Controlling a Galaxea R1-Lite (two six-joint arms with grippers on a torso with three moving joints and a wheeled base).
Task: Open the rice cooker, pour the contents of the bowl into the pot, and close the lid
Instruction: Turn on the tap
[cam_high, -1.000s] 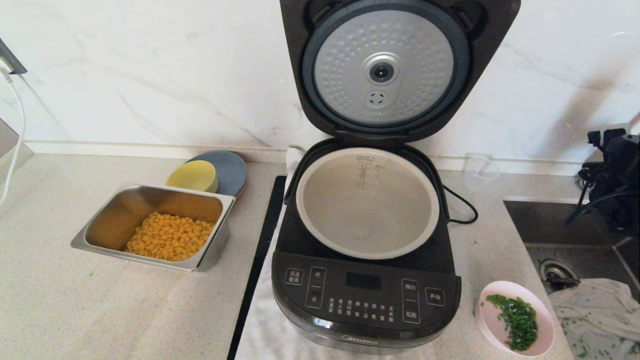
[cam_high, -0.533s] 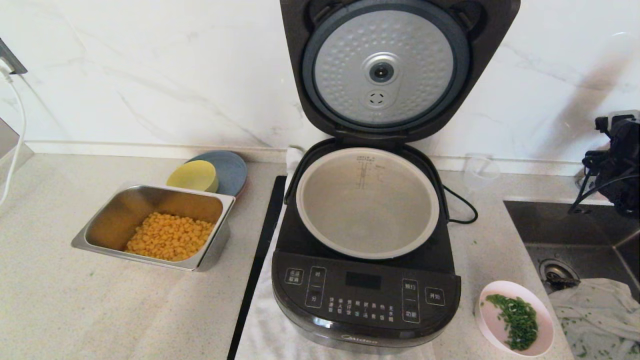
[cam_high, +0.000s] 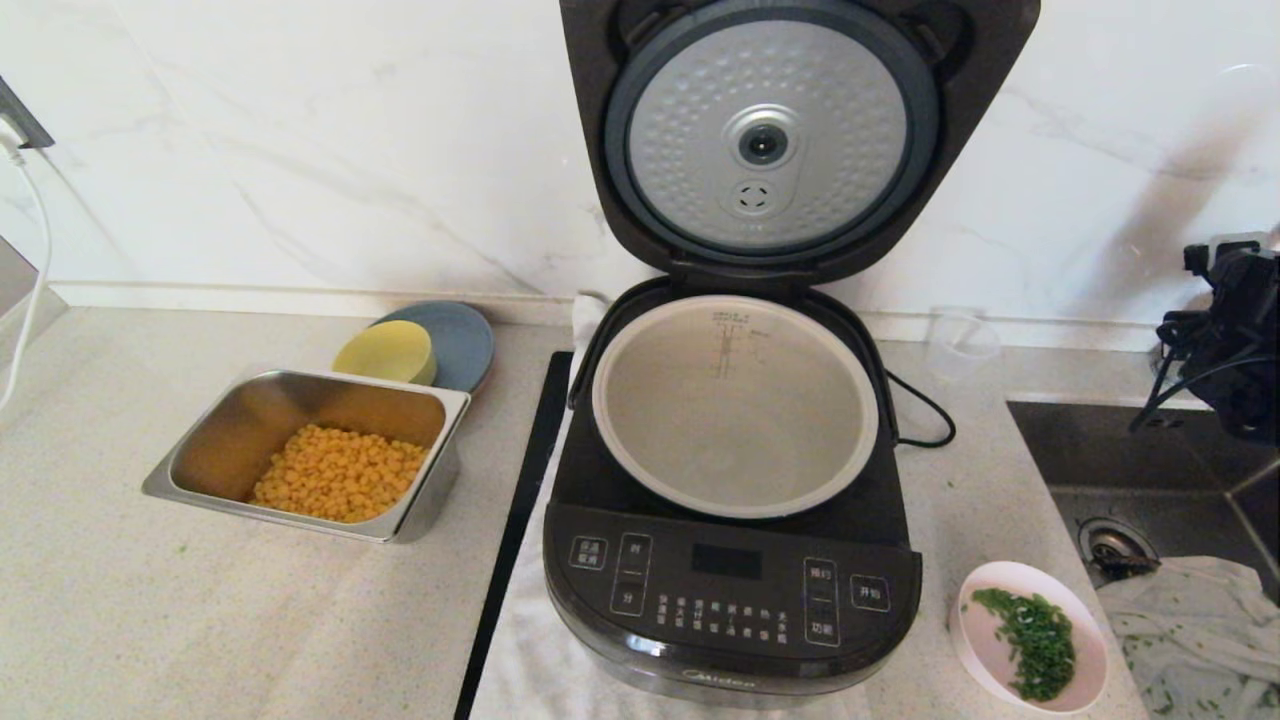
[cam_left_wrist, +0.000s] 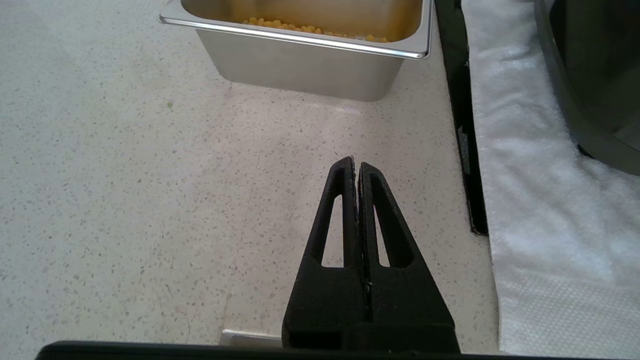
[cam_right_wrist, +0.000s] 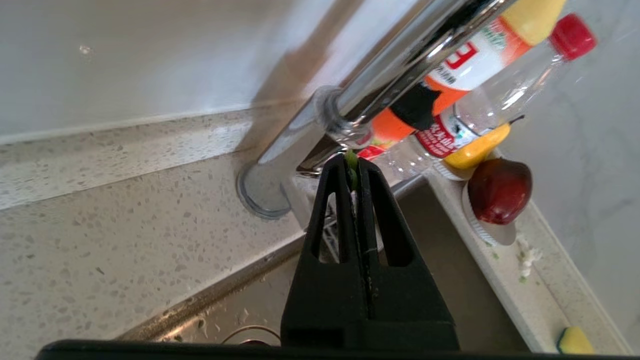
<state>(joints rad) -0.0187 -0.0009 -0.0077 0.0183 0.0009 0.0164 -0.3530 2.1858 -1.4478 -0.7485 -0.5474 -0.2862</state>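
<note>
The black rice cooker (cam_high: 730, 600) stands in the middle of the counter. Its lid (cam_high: 770, 150) is raised upright, and the dimpled silver underside faces me. The light-grey pot (cam_high: 735, 420) sits inside and looks empty. The pale-pink bowl (cam_high: 985, 640) of chopped green herb rests on the counter at the cooker's front right. My right arm (cam_high: 1225, 340) hangs at the far right over the sink; its gripper (cam_right_wrist: 354, 167) is shut, with a green herb scrap stuck at the tips. My left gripper (cam_left_wrist: 356, 162) is shut and empty above the counter, short of the steel tray.
A steel tray (cam_high: 300, 400) of corn, a yellow bowl (cam_high: 385, 352) and a blue plate (cam_high: 465, 340) sit left of the cooker. A white towel (cam_left_wrist: 540, 200) lies under the cooker. The sink (cam_high: 1130, 450), faucet (cam_right_wrist: 380, 75), bottles (cam_right_wrist: 480, 65) and a clear cup (cam_high: 960, 340) are on the right.
My right arm at the far right edge has risen a little over the sink and shifted slightly. The cooker, bowl and tray have stayed put.
</note>
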